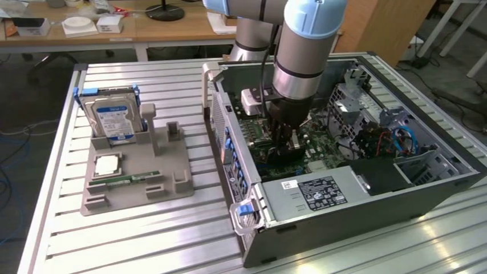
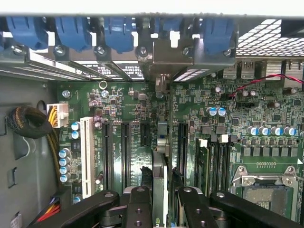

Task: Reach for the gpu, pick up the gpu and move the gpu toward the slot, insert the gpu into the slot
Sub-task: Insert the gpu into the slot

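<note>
Wrist view: gpu (image 2: 160, 166) seen edge-on, upright between my gripper (image 2: 160, 209) fingers (image 2: 138, 209), clamped narrow on it; lower edge hidden, cannot tell whether seated in slot (image 2: 161, 129). Gripper links cut off by frame edge. Exterior view: my arm blocks gpu, gripper (image 1: 283, 149) down inside open computer case (image 1: 365, 222), over green motherboard (image 1: 323, 145). Grey tray (image 1: 175, 151) on surface (image 1: 137, 240) holds hard drive (image 1: 113, 121), processor (image 1: 106, 165), memory stick (image 1: 129, 179).
</note>
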Robot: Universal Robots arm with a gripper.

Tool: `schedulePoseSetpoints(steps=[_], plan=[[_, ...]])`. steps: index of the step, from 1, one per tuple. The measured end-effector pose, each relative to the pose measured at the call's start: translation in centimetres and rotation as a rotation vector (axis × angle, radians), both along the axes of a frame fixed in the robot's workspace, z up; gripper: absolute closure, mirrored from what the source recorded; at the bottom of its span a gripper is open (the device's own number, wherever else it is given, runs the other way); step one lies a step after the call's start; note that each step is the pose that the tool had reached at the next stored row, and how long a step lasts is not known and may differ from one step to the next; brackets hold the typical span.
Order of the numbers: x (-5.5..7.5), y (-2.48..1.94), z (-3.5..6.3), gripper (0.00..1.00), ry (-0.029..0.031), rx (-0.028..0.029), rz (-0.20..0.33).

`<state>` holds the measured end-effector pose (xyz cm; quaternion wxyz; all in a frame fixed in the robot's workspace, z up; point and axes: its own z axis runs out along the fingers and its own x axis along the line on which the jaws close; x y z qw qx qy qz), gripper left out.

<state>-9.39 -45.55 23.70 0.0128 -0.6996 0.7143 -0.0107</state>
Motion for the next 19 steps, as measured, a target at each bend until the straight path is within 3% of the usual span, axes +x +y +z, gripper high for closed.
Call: schedulePoseSetpoints(steps=[8, 9, 11, 12, 19], plan=[[0.0, 0.00, 0.00, 0.75, -0.0001, 0.0001, 0.000], [0.0, 0.04, -0.15, 0.75, -0.0021, 0.0041, 0.000], [0.0, 0.02, -0.06, 0.74, -0.0007, 0.0012, 0.000], [0.0, 0.00, 0.00, 0.68, -0.0001, 0.0001, 0.000], [0.0, 0.02, 0.89, 0.68, -0.0001, -0.0001, 0.000]])
